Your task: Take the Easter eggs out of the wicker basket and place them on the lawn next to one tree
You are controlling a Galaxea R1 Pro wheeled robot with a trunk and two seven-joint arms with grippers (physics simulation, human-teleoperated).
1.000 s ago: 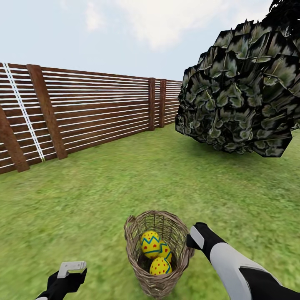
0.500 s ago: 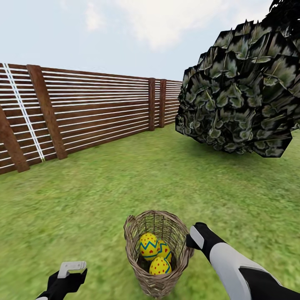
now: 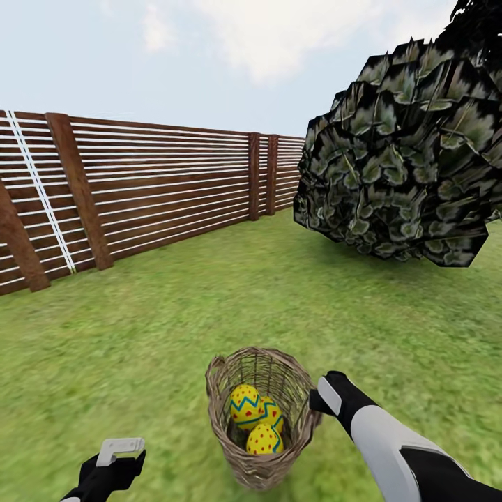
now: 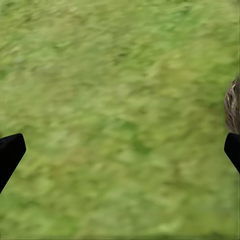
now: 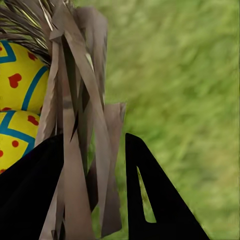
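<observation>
Right gripper (image 5: 92, 195): clamped on the wicker basket (image 3: 261, 418) rim, seen close in the right wrist view.
Easter eggs (image 3: 254, 418): three inside the basket.
Left gripper (image 4: 120, 150): fingers spread wide over lawn (image 4: 110, 100), gripping nothing.
Tree (image 3: 404, 153): well beyond.

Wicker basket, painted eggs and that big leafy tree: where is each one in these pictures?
wicker basket (image 3: 224, 425): head view, on its woven left wall.
Easter eggs (image 3: 245, 405): head view, on the topmost egg's zigzag band, inside the basket.
tree (image 3: 404, 160): head view, on its dark blocky foliage.
</observation>
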